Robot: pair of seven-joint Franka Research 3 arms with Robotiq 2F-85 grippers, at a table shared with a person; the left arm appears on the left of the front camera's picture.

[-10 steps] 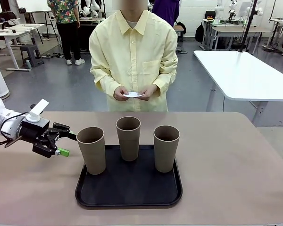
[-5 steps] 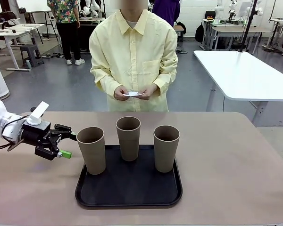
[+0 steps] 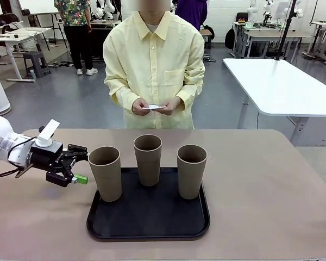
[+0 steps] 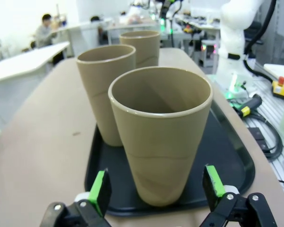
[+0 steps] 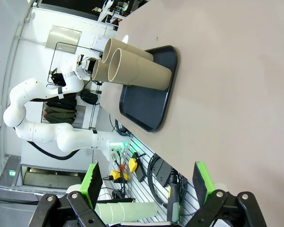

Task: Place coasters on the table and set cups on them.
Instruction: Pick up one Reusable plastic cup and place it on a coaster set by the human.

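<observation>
**Brown cups on tray, no coaster laid yet**

Front view: left pincer (image 3: 82, 167) is wide open and empty, level with the upper half of the nearest cup (image 3: 105, 174). That cup sits just ahead of its fingertips, not gripped. Middle cup (image 3: 148, 160) and far cup (image 3: 191, 171) are farther out along the same reach. All three stand upright on the black tray (image 3: 146, 220). The coasters (image 3: 153, 107) are a thin white bit in the person's hands (image 3: 171, 105), well beyond the pincer across the table (image 3: 261, 185); I can't tell the count. None lie on the tabletop.

Left wrist view: left pincer (image 4: 156, 187) has its green pads spread wide. The nearest cup (image 4: 161, 137) is lined up between them, just ahead, with clear gaps either side. The other two cups are behind it.

Right wrist view: right pincer (image 5: 146, 182) is wide open, holding nothing. Tray and cups are well ahead of it, past a stretch of bare tabletop.

Progress, as a judgement: barely begun. No coasters are down and no cups are set on any, so all three pairs are left. The left pincer looks lined up for the first cup, but no coaster is down to take it.
</observation>
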